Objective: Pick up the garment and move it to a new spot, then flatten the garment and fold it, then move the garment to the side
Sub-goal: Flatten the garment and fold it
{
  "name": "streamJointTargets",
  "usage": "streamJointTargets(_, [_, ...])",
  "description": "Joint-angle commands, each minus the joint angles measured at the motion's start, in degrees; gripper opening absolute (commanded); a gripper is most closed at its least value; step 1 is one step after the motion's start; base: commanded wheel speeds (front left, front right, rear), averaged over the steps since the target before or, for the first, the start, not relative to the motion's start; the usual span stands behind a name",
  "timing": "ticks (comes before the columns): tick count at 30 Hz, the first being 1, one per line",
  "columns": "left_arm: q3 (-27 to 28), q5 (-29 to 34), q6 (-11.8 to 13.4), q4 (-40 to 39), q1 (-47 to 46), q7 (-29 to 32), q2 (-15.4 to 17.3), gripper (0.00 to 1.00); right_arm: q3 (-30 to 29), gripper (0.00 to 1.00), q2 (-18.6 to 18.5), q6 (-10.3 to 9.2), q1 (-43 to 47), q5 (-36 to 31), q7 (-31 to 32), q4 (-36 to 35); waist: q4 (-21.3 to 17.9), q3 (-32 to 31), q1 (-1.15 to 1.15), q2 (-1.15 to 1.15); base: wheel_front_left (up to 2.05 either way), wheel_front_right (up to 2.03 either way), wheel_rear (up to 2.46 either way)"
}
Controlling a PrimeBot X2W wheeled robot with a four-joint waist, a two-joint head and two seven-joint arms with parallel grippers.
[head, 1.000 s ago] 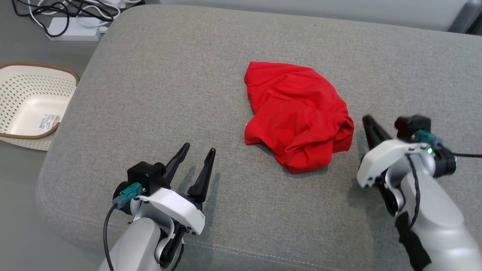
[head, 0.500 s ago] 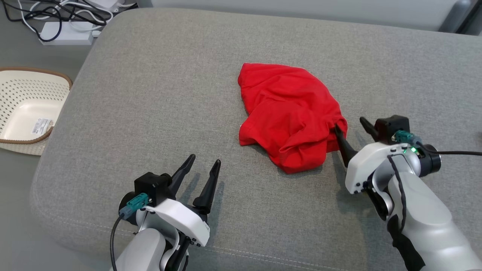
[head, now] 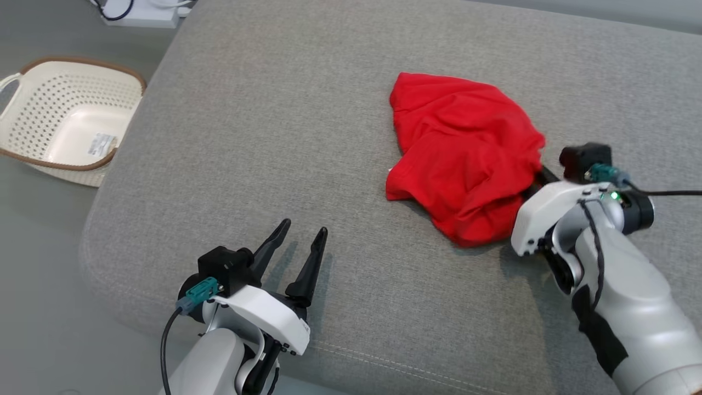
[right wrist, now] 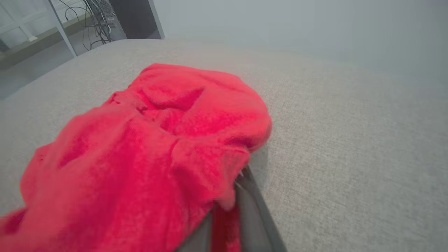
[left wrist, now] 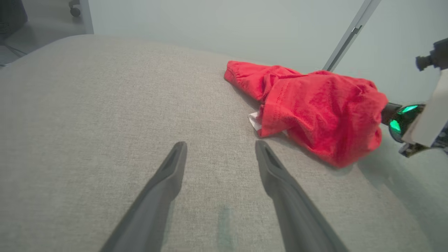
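A crumpled red garment lies on the grey cushion, right of centre. My right gripper has reached into the garment's right edge, and its fingertips are buried in the cloth. In the right wrist view the two fingers stand close together with red garment pinched between them. My left gripper rests open near the cushion's front edge, well to the left of the garment and holding nothing. In the left wrist view its gripper is spread wide, the garment lying ahead to the right.
A cream perforated basket stands on the floor left of the cushion. A white power strip with cables lies on the floor at the top left. Bare cushion spreads left of and in front of the garment.
My right gripper has moved left from beside the garment into its right edge and shut on the cloth. The head camera has shifted. The left gripper has kept its pose.
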Motion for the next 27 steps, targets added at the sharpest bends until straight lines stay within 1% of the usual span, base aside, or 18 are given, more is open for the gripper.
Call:
streamJointTargets(1, [2.23,-0.95,-0.41,-1.44,-1.22,-0.59,1.01,1.0,0.3,0.0,0.59,-0.01,-2.11,0.91,-2.25,-1.5,0.36,-0.03,0.0,0.0,0.0,0.0,0.0])
streamJointTargets(5, [3.25,-1.03,-0.41,-1.49,-0.31,-0.59,1.1,1.0,-0.63,0.0,-1.11,-0.01,-4.09,0.98,-4.6,-3.26,-0.55,-0.77,0.0,0.0,0.0,0.0,0.0])
streamJointTargets(9, [3.15,-0.66,-0.41,-1.78,0.23,-0.59,0.7,1.0,-2.8,0.0,-3.49,-0.01,-6.41,-0.78,-5.8,-7.44,-2.03,-1.57,0.0,0.0,0.0,0.0,0.0])
streamJointTargets(12, [2.87,-0.76,-0.41,-1.8,0.46,-0.59,0.47,1.0,-3.38,0.0,-3.91,-0.01,-7.41,-1.56,-5.99,-10.68,-2.73,-2.03,0.0,0.0,0.0,0.0,0.0])
streamJointTargets(15, [2.36,-0.69,-0.41,-1.59,0.92,-0.59,0.2,1.0,-1.45,0.0,-3.38,-0.01,-8.33,-3.08,-6.08,-16.08,-3.55,-2.68,0.0,0.0,0.0,0.0,0.0])
streamJointTargets(17, [1.95,-0.73,-0.41,-1.5,1.1,-0.59,-0.01,1.0,2.1,0.0,-2.21,-0.01,-8.51,-3.72,-5.06,-19.03,-3.63,-2.93,0.0,0.0,0.0,0.0,0.0])
streamJointTargets(21, [0.7,-1.2,-0.42,-1.49,1.02,-0.59,-0.41,1.0,12.18,0.0,0.31,-0.01,-7.66,-2.8,-0.6,-21.94,-2.26,-3.07,0.0,0.0,0.0,0.0,0.0])
streamJointTargets(23, [0.19,-1.52,-0.42,-1.34,0.94,-0.59,-0.54,1.0,18.43,0.0,1.31,-0.01,-6.83,-0.69,1.67,-21.89,-1.04,-2.97,0.0,0.0,0.0,0.0,0.0])
streamJointTargets(26, [-0.27,-1.9,-0.42,-0.74,0.94,-0.59,-0.7,1.0,27.91,0.0,2.14,-0.01,-5.34,4.25,4.41,-20.76,0.92,-3.04,0.0,0.0,0.0,0.0,0.0])
streamJointTargets(27, [-0.37,-1.96,-0.42,-0.46,1.02,-0.59,-0.73,1.0,30.55,0.18,2.27,-0.01,-4.8,6.16,5.73,-19.79,1.45,-3.11,0.0,0.0,0.0,0.0,0.0])
